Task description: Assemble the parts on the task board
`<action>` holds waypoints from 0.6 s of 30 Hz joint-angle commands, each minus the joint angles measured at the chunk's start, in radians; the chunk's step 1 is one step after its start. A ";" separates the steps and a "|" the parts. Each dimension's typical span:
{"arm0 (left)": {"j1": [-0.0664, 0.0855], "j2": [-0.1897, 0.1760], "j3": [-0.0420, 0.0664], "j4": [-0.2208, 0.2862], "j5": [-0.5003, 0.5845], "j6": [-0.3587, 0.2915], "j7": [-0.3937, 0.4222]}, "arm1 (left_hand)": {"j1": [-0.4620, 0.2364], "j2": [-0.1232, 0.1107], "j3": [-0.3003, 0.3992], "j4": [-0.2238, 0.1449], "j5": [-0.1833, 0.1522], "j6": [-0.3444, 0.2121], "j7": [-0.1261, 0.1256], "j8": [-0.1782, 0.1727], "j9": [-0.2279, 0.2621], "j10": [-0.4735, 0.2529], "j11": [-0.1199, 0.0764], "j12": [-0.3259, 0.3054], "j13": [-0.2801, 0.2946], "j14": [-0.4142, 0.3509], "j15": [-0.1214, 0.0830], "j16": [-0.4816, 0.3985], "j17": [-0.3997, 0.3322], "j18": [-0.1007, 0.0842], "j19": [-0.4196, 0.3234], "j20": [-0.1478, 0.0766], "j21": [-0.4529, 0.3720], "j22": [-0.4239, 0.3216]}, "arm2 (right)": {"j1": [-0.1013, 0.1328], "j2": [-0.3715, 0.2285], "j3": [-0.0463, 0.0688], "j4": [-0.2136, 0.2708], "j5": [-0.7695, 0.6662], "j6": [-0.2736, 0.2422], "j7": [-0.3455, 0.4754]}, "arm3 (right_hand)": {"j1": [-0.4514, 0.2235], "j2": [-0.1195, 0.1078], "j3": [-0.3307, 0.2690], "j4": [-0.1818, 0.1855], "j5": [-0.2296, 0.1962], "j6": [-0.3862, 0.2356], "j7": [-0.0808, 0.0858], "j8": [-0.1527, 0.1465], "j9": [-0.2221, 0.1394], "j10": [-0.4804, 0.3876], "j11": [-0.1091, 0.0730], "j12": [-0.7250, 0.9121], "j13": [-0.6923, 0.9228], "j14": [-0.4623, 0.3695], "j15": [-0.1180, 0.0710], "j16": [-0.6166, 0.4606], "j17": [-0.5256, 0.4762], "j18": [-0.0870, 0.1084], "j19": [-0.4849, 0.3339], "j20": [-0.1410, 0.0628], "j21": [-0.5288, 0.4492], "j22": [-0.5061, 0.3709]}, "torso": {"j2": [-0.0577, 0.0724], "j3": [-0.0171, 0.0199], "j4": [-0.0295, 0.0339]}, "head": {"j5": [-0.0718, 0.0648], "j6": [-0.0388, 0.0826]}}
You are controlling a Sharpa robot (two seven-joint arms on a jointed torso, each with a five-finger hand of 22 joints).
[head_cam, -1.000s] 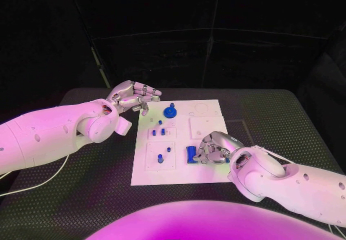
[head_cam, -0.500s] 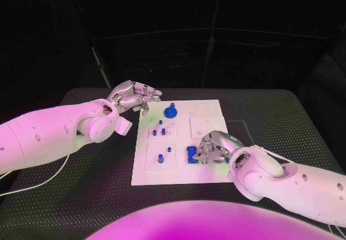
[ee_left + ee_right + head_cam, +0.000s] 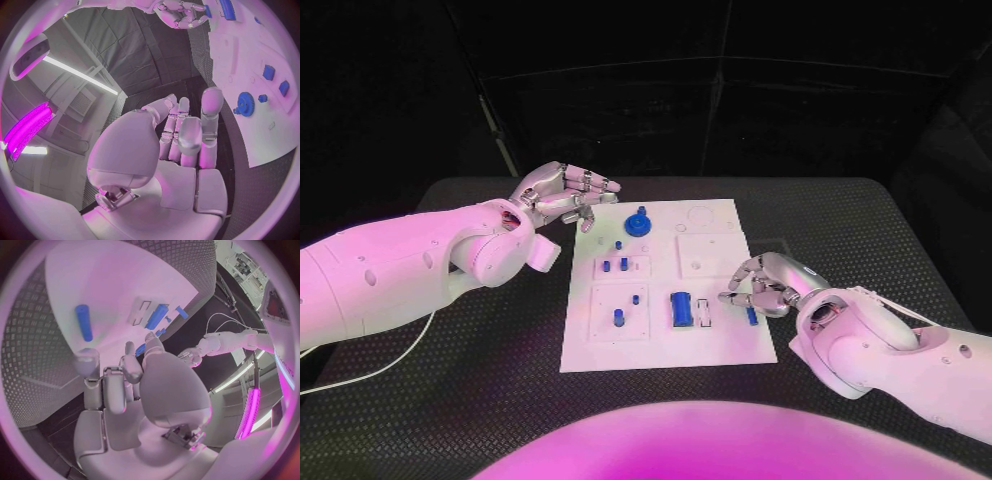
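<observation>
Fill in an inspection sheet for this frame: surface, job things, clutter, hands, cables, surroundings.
Surface: black table, textured mat.
Job things: white task board lies mid-table; blue gear at its far end; long blue block and small blue pegs nearer; short blue cylinder by the right robot hand.
Clutter: nothing seen.
Hands: left robot hand hovers off the board's far left corner, holding nothing; right robot hand at the board's right edge, grip unclear.
Cables: pale cable on the left.
Surroundings: dark panels behind.
</observation>
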 commanded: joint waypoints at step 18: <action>0.001 0.003 0.000 0.007 0.004 0.012 0.005 | -0.007 0.001 0.004 0.000 -0.003 -0.008 0.002 0.003 -0.002 -0.005 0.000 0.006 0.002 -0.007 0.001 -0.001 -0.001 0.007 -0.008 0.002 -0.004 0.000 | 0.000 -0.079 0.006 -0.013 -0.103 0.096 -0.046 | 0.027 0.001 -0.029 0.015 0.007 0.009 0.008 -0.050 -0.025 -0.032 0.016 -0.057 -0.048 0.064 0.016 -0.021 0.058 -0.003 -0.018 0.018 -0.025 -0.033 | -0.002 -0.0025 0.0008 | -0.025 0.000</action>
